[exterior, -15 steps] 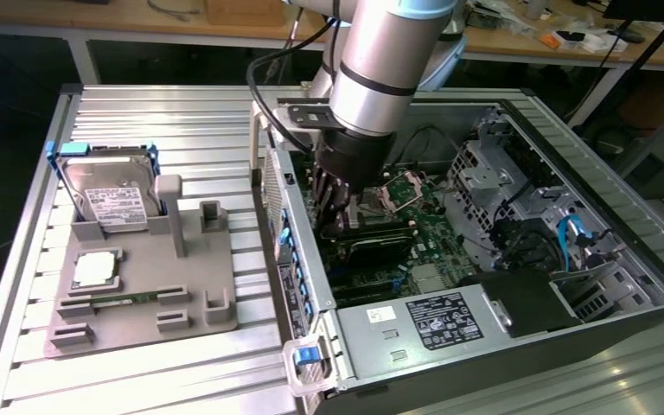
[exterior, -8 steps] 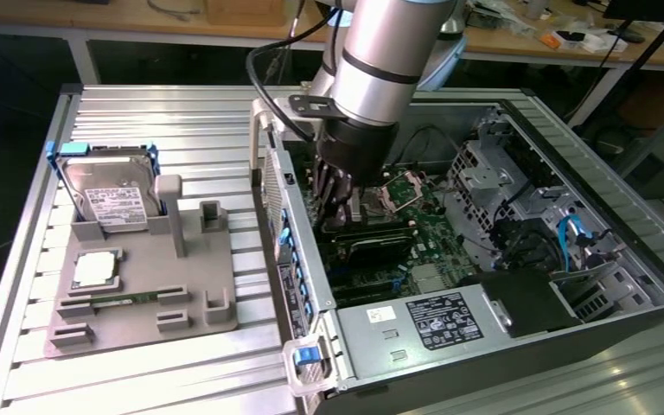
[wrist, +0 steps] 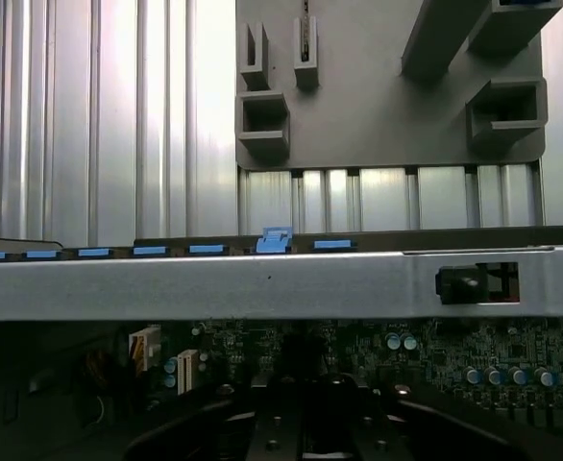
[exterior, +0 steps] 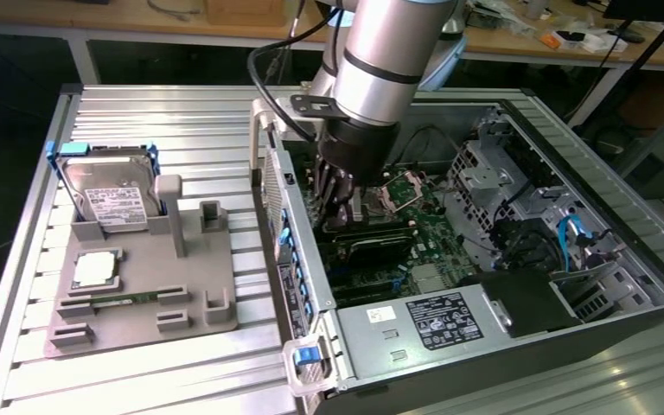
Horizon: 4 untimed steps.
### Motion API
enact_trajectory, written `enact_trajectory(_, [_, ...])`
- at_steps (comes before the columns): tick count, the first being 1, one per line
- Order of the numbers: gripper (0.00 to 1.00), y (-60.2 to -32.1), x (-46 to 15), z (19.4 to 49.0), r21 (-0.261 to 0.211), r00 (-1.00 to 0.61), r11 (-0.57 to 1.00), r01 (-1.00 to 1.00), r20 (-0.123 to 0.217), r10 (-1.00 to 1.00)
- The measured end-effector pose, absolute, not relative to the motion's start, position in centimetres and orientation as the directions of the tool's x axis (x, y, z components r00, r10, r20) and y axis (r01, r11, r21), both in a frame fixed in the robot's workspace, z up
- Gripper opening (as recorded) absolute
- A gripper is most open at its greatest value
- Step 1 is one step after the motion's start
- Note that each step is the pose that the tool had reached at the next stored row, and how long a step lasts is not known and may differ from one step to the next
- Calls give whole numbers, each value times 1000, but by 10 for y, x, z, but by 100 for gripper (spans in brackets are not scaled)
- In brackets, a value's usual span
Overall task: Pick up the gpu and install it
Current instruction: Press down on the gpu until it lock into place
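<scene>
Inside the case (exterior: 609, 259), the gripper (exterior: 341, 203) is low over the board (exterior: 424, 233).
Jaws nearly together, pinching the gpu (exterior: 344, 207).

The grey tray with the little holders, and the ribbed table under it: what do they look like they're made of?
The grey tray looks like moulded or printed plastic: a matte, even grey with blocky raised holders and no glare. The ribbed table looks like bare metal, probably aluminium: silvery, with long parallel grooves that catch bright streaks of light. Neither can be confirmed by look alone.
</scene>
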<state>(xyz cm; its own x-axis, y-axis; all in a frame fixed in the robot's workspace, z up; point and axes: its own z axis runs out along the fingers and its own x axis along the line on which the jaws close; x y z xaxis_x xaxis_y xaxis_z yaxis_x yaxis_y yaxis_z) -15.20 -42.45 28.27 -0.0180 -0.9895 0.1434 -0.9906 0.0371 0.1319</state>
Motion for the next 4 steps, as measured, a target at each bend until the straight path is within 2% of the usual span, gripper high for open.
enact_trajectory(4, [14,-425,-152,283,132,-18,37,-991,143,-990])
